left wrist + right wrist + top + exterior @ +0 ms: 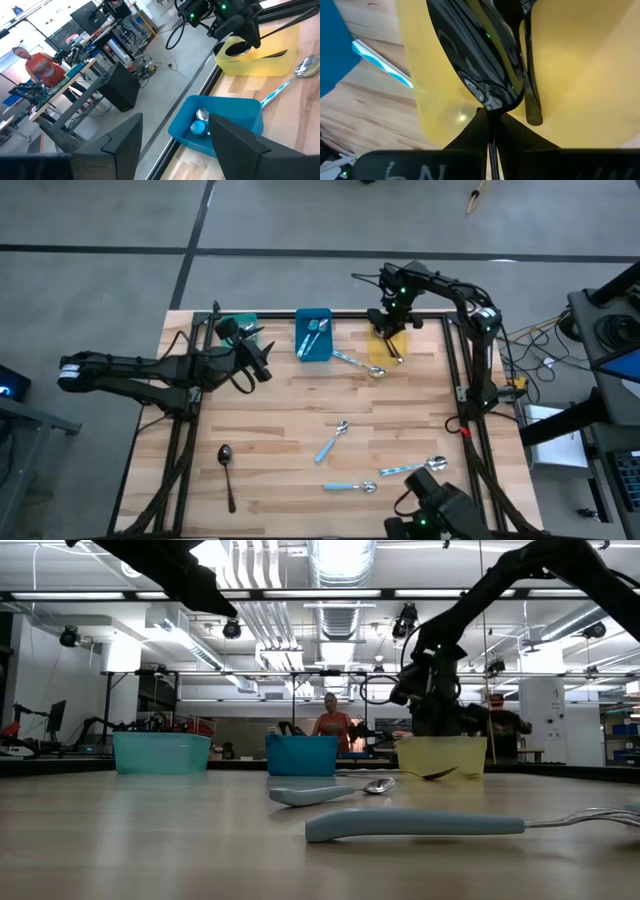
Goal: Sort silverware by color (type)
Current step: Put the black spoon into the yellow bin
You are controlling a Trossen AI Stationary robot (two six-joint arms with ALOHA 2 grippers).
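Right wrist view has the right gripper (490,125) pinched shut on the neck of a glossy dark spoon (480,60), its bowl pointing away from the jaws and hanging inside the yellow plastic bin (580,75). Release looks next. The left gripper (262,365) waits half open near the teal bin (240,323).

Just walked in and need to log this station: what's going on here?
The robot is sorting spoons into bins. The right gripper is over the yellow plastic bin, shut on a dark brown spoon that hangs into it beside another dark utensil. The left gripper waits open near the teal bin. The blue plastic bin holds silver-bowled spoons. Several blue-handled silver spoons and one dark spoon lie on the wooden table.
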